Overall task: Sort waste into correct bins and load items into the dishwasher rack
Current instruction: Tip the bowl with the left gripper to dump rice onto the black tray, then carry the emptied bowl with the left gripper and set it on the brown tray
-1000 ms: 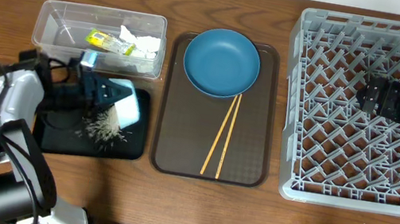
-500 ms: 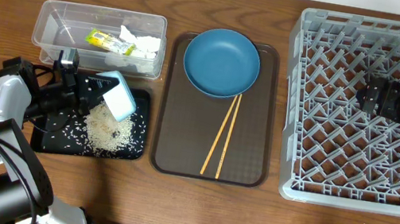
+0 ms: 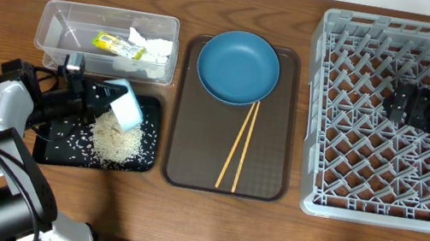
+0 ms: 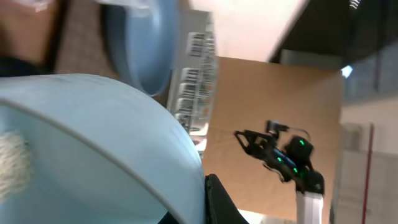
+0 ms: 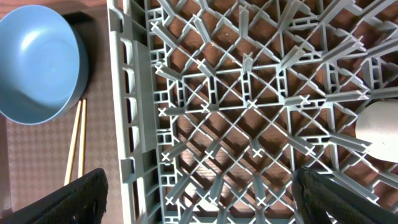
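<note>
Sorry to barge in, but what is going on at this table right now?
The left gripper holds the light-blue bowl tipped over the black tray, where a heap of rice lies. The napkin and wrapper sit in the clear tub. The blue plate and chopsticks wait on the brown tray. The right gripper hangs open above the grey rack.

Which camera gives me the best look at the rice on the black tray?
Overhead: the rice lies heaped on the black tray with stray grains around, just below the tipped light-blue bowl. Left wrist is filled by that bowl; no rice is clear there. Right wrist shows none.
</note>
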`<state>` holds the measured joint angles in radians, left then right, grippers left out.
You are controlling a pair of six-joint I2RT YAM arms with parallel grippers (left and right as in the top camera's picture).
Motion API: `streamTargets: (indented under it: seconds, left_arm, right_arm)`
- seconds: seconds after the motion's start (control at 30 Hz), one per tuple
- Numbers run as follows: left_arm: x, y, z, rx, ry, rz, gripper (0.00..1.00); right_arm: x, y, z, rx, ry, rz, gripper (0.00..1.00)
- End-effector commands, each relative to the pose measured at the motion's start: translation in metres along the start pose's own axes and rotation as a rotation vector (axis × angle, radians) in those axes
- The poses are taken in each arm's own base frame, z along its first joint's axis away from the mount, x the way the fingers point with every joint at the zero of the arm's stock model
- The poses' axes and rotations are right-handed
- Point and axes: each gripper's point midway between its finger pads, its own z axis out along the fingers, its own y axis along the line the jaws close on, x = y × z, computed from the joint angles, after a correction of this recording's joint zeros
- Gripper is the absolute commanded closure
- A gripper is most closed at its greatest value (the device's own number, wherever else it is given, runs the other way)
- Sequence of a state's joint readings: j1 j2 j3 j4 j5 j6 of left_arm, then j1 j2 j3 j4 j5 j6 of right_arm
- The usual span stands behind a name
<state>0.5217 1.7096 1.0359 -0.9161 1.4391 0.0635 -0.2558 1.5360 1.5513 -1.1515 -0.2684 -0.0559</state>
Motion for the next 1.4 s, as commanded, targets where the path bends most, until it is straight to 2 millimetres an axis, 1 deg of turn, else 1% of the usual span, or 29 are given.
streamTargets:
  seconds: [0.0,0.03,0.07,0.1,0.17,0.2,0.27,0.3,0.37,0.43,0.5,0.57,0.6,0.63,0.7,0.73,0.8,0.83,0.87,0.9,0.97,1.07,1.13,1.2,1.37]
  left_arm:
    - [-0.002,0.001,-0.001,0.016,-0.004,-0.049,0.94]
    - [-0.002,-0.015,-0.002,0.108,-0.006,0.024,0.94]
    - [-0.001,-0.02,-0.002,0.133,-0.007,0.047,0.94]
    - [-0.002,-0.02,-0.002,0.133,-0.009,0.067,0.94]
    - [-0.004,-0.013,-0.002,0.093,-0.011,0.082,0.94]
    - [-0.005,-0.008,-0.001,0.062,-0.011,0.068,0.94]
    - [-0.006,0.004,-0.001,-0.007,-0.011,-0.025,0.94]
    - [-0.005,0.0,-0.001,0.014,-0.01,-0.036,0.94]
    - [-0.004,-0.021,-0.002,0.135,-0.008,0.036,0.94]
    - [-0.005,-0.021,-0.002,0.127,-0.01,0.059,0.94]
    - [-0.008,-0.013,-0.002,0.081,-0.015,0.075,0.93]
    - [-0.01,-0.002,-0.002,0.019,-0.018,0.006,0.93]
    - [-0.009,-0.006,-0.002,0.042,-0.015,-0.018,0.94]
    - [-0.008,-0.02,-0.002,0.125,-0.01,0.023,0.94]
    - [-0.007,-0.023,-0.003,0.134,-0.011,0.057,0.94]
    - [-0.008,-0.021,-0.003,0.118,-0.013,0.067,0.94]
    - [-0.012,-0.006,-0.002,0.034,-0.023,0.06,0.92]
    - [-0.014,0.002,-0.002,-0.012,-0.028,0.021,0.92]
    - [-0.014,0.004,-0.002,-0.027,-0.03,-0.015,0.93]
    - [-0.013,0.0,-0.002,-0.002,-0.025,-0.011,0.94]
    - [-0.01,-0.022,-0.002,0.116,-0.012,0.054,0.94]
    - [-0.005,-0.03,0.0,0.123,-0.004,0.086,0.94]
    - [0.001,-0.033,0.005,0.099,0.013,0.112,0.94]
    - [0.01,-0.031,0.016,0.03,0.041,0.151,0.94]
    - [0.042,-0.008,0.052,-0.27,0.146,0.282,0.94]
  right_arm:
    - [0.001,0.001,0.002,0.003,0.007,-0.019,0.07]
    - [0.001,0.001,0.002,0.004,0.007,-0.019,0.07]
    - [0.001,0.001,0.002,0.004,0.007,-0.019,0.07]
    - [0.001,0.001,0.002,0.003,0.007,-0.019,0.07]
    - [0.001,0.001,0.002,0.004,0.007,-0.019,0.07]
    - [0.001,0.001,0.002,0.003,0.007,-0.019,0.07]
    - [0.001,0.001,0.002,0.004,0.007,-0.019,0.07]
    - [0.001,0.001,0.002,0.003,0.007,-0.019,0.07]
    - [0.001,0.001,0.002,0.003,0.008,-0.019,0.07]
    - [0.002,0.001,0.002,0.003,0.01,-0.018,0.07]
    - [0.002,0.001,0.002,0.003,0.011,-0.018,0.07]
    - [0.002,0.001,0.002,0.003,0.01,-0.018,0.07]
    - [0.002,0.001,0.002,0.003,0.01,-0.018,0.07]
    - [0.002,0.001,0.002,0.003,0.011,-0.018,0.07]
    - [0.002,0.001,0.002,0.003,0.011,-0.018,0.07]
    - [0.002,0.001,0.002,0.003,0.011,-0.018,0.07]
    - [0.002,0.001,0.002,0.003,0.01,-0.018,0.07]
    - [0.002,0.001,0.002,0.003,0.01,-0.018,0.07]
    - [0.002,0.001,0.002,0.003,0.01,-0.018,0.07]
    - [0.002,0.001,0.002,0.003,0.011,-0.018,0.07]
    - [0.002,0.001,0.002,0.003,0.011,-0.018,0.07]
    - [0.002,0.001,0.002,0.003,0.01,-0.018,0.07]
    - [0.002,0.001,0.002,0.003,0.01,-0.018,0.07]
    - [0.002,0.001,0.002,0.003,0.011,-0.018,0.07]
    - [0.002,0.001,0.002,0.003,0.01,-0.018,0.07]
